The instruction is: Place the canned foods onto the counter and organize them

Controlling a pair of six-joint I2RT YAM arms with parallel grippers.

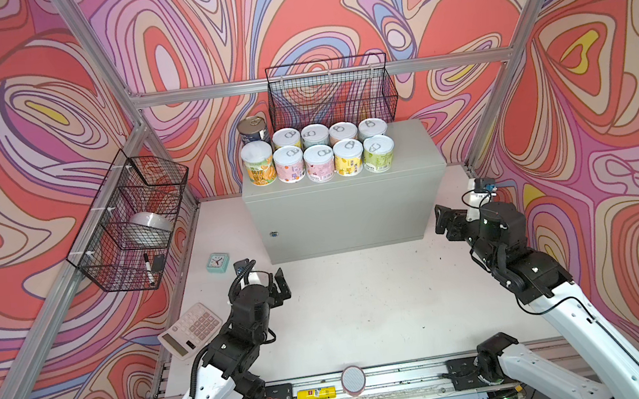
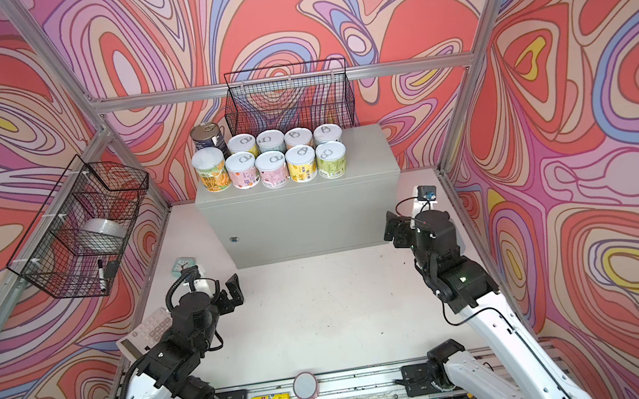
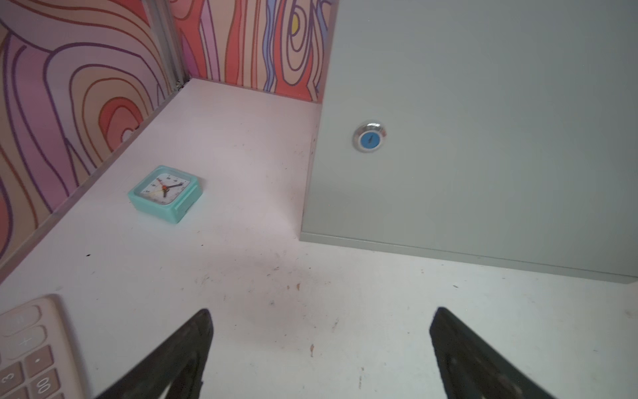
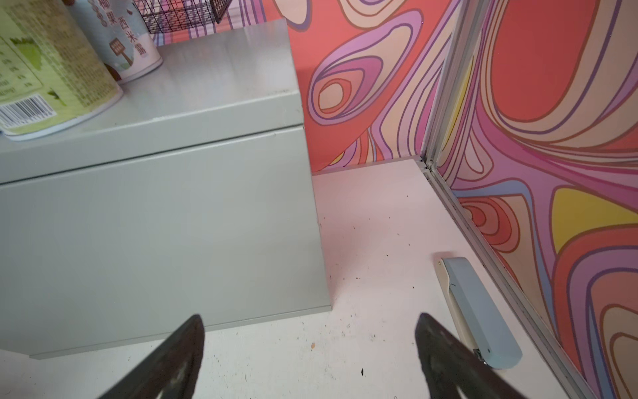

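Observation:
The canned foods stand in two tidy rows on the left part of the counter (image 1: 408, 151), the light-grey metal box against the back wall. Several short tins with white pull-tab lids fill the rows, ending in a green-label tin (image 1: 379, 153). A taller yellow-orange tin (image 1: 258, 163) and a dark blue metal-lidded tin (image 1: 253, 130) stand at the left end. My left gripper (image 1: 263, 277) hangs open and empty over the table, before the counter's left front corner. My right gripper (image 1: 448, 221) is open and empty beside its right front corner. The right wrist view shows the green tin (image 4: 51, 69).
A teal clock (image 1: 218, 262) and a calculator (image 1: 190, 330) lie left of the left arm. A stapler (image 4: 480, 311) lies by the right wall. A yellow tube (image 1: 316, 394) and a round disc (image 1: 353, 378) sit at the front rail. Wire baskets hang behind the counter (image 1: 331, 94) and on the left wall (image 1: 132, 221).

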